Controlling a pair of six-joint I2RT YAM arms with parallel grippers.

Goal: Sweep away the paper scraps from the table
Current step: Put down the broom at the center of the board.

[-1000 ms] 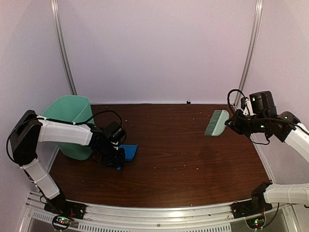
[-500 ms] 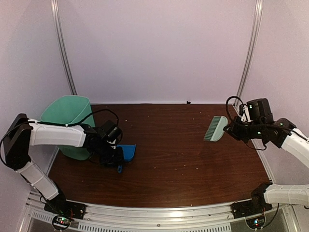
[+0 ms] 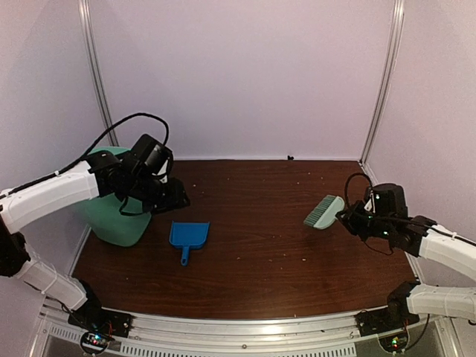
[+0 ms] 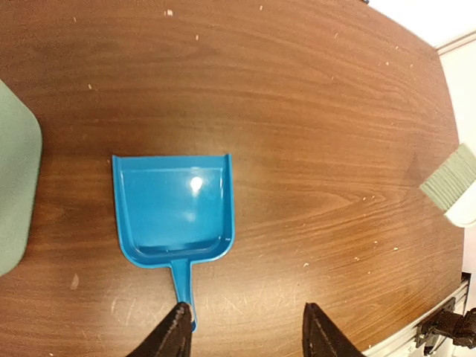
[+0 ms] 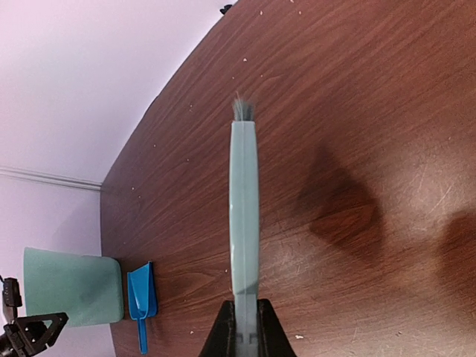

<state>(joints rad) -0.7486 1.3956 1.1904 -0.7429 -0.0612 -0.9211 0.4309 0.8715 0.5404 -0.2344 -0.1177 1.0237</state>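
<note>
Top camera first: the left gripper [image 3: 175, 197] hangs in the air by the rim of the mint bin [image 3: 111, 219], jaws spread with nothing in them. The blue dustpan [image 3: 188, 236] lies flat on the desk [image 3: 260, 286] near the bin, mouth facing the far edge and handle toward the arms. My guess is that's so stuff can get pushed into it. On the other side, the right gripper [image 3: 347, 217] grasps the pale green brush [image 3: 325, 212] by its handle, head pointing in toward the middle. The paper scraps [image 3: 303, 259] are just tiny pale specks dotted over the desk. I can't spot any big coloured bits.

Left wrist cam: it looks straight down on the dustpan [image 4: 175, 208], which looks empty. The jaws sit wide apart at the bottom of the shot. The handle tip lines up with one of them, but I can't tell that they touch. One scrap [image 4: 74, 281] lies between pan and bin [image 4: 15, 193].

Right wrist cam: the jaws are clenched on the brush [image 5: 244, 208], seen edge-on. Its shadow falls off to one side on the desk [image 5: 372, 89], so I'd say the bristles are lifted. A few specks [image 5: 245, 59] lie ahead, and the dustpan [image 5: 141, 297] is well apart from it. Looks like crumb cleanup from here.
</note>
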